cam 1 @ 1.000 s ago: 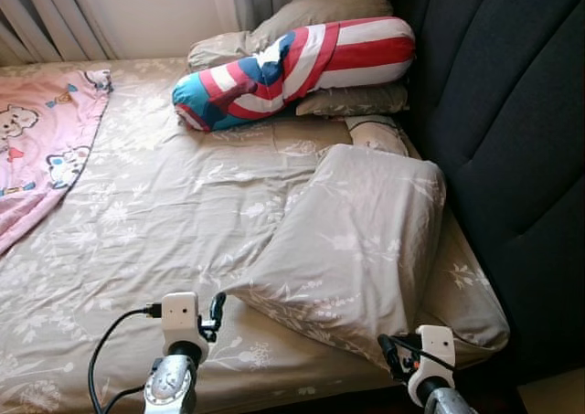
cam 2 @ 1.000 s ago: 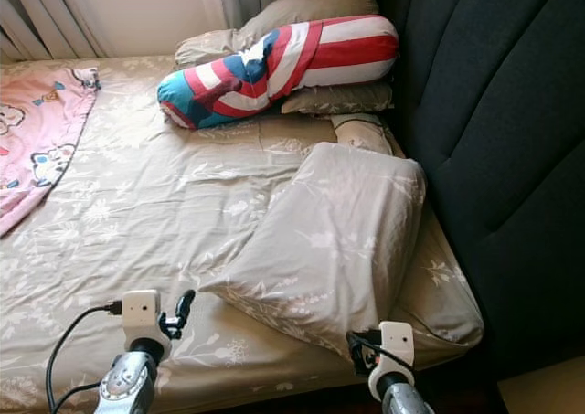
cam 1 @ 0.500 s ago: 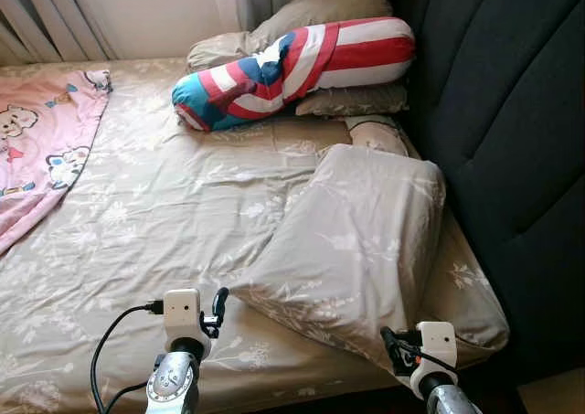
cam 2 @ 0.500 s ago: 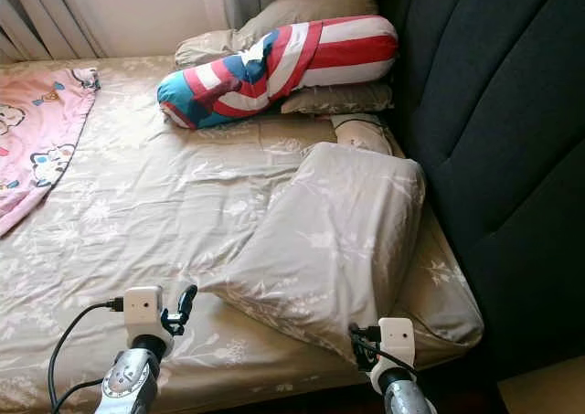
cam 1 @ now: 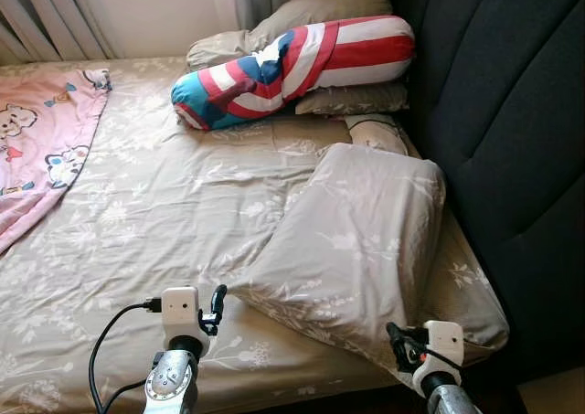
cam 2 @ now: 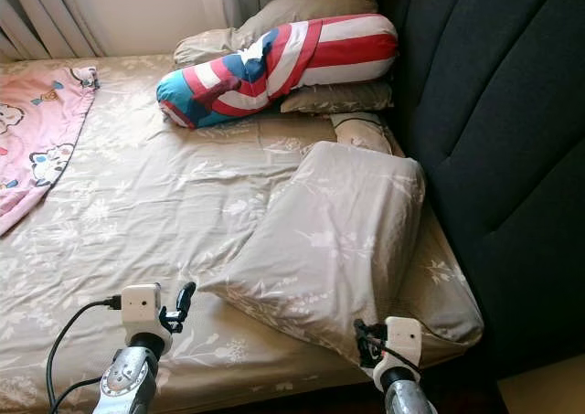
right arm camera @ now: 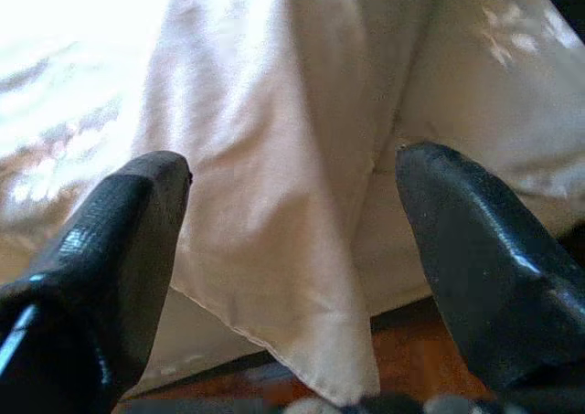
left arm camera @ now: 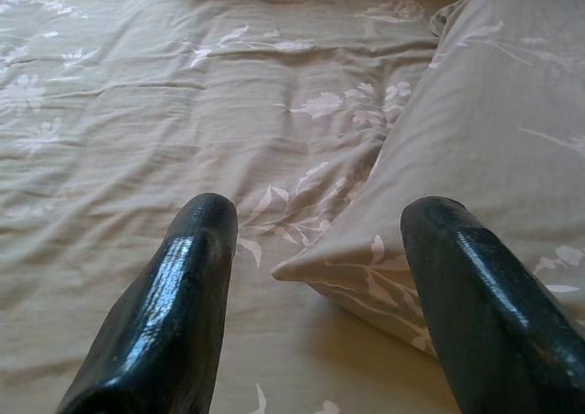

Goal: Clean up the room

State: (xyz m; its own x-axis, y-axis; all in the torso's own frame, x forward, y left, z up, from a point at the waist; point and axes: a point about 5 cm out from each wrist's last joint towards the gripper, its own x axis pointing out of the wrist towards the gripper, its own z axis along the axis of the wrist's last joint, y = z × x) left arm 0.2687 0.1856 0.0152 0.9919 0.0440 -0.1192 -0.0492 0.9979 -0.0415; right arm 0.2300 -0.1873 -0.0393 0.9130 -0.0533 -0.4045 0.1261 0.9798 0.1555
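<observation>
A beige floral pillow [cam 1: 352, 245] lies slanted on the bed's right side, near the front edge. My left gripper [cam 1: 218, 302] hovers over the sheet just left of the pillow's near left corner [left arm camera: 302, 270], fingers open, nothing between them. My right gripper [cam 1: 399, 345] is at the pillow's near right corner by the bed's front edge, open, with the hanging pillow corner [right arm camera: 311, 341] ahead of its fingers. Against the headboard rest a red, white and blue bolster [cam 1: 292, 69] and more beige pillows [cam 1: 311, 12].
The bed [cam 1: 146, 204] wears a beige floral sheet. A pink cartoon blanket [cam 1: 37, 149] covers its far left. A dark upholstered headboard [cam 1: 512, 140] rises on the right. Curtains [cam 1: 55, 16] hang behind the bed. Brown floor [right arm camera: 402, 341] lies below the bed edge.
My right gripper has drifted slightly right and higher along the bed's front edge. My left gripper has barely moved. The pillow lies as before.
</observation>
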